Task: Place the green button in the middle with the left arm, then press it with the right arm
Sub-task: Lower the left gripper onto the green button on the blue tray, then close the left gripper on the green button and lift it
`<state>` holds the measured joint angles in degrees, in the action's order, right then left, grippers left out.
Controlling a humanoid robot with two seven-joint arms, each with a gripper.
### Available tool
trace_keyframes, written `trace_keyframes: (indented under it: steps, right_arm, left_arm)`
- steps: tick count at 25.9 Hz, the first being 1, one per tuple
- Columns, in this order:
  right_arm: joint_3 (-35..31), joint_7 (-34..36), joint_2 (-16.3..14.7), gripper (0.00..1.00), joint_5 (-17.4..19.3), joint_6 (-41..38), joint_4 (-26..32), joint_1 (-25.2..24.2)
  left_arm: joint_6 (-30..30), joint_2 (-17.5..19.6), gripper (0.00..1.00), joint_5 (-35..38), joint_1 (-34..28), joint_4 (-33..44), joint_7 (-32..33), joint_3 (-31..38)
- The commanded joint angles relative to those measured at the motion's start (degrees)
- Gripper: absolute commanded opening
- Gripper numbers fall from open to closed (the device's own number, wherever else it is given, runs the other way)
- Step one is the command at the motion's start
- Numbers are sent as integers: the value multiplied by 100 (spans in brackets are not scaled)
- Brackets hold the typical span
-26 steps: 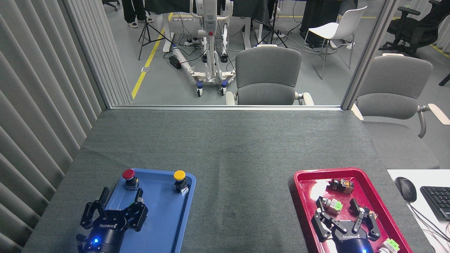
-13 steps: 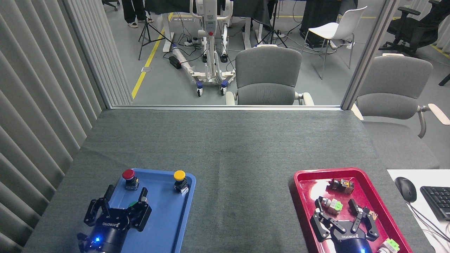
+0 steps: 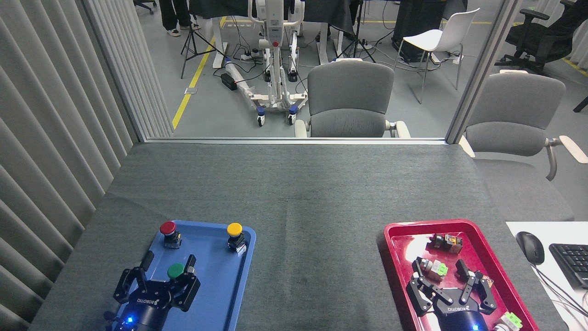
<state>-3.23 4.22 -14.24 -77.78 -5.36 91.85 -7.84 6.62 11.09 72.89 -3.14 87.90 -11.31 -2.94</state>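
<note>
left pincer (image 3: 168,266) low over the near end of the blue tray (image 3: 216,294), fingers spread, green button (image 3: 175,271) in the tray below them, cap showing; no telling whether the fingers touch it. right pincer (image 3: 449,281) over the near part of the red tray (image 3: 395,262), fingers spread wide, gripping nothing. small switch part with a light-green face (image 3: 435,269) just past its left finger, a dark part with an orange bit (image 3: 446,242) further back in the same tray. red-capped button (image 3: 168,232) and yellow-capped button (image 3: 235,235) upright at the far end of the blue tray, well apart. bare grey middle (image 3: 317,239) of the tabletop between the two trays. mouse (image 3: 529,247) and keyboard (image 3: 572,262) off to the right edge. beyond the tabletop, two grey chairs (image 3: 350,99).
</note>
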Motion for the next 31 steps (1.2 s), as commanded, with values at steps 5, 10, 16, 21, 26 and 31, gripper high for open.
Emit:
trace_keyframes:
  steps: [5, 10, 16, 21, 26, 31]
  right_arm:
    - [6, 0, 44, 100, 0, 18, -27, 10]
    - [24, -9, 140, 100, -9, 18, -132, 10]
    - [77, -9, 149, 100, -9, 26, -132, 10]
    - [103, -9, 149, 100, -17, 35, -132, 19]
    - [103, -9, 219, 100, -184, 35, -132, 19]
    - [112, -9, 228, 100, -184, 35, -132, 19]
  left_arm:
    - [15, 77, 100, 6, -2, -150, -3, 21]
    - [173, 139, 99, 6, -2, -475, -3, -31]
    - [982, 385, 99, 24, 165, -1003, 155, -31]
    - [1650, 455, 99, 32, 640, -1627, 314, 21]
    - [1650, 473, 99, 32, 701, -1838, 314, 21]
    - [1694, 491, 99, 32, 1009, -2365, 305, -23]
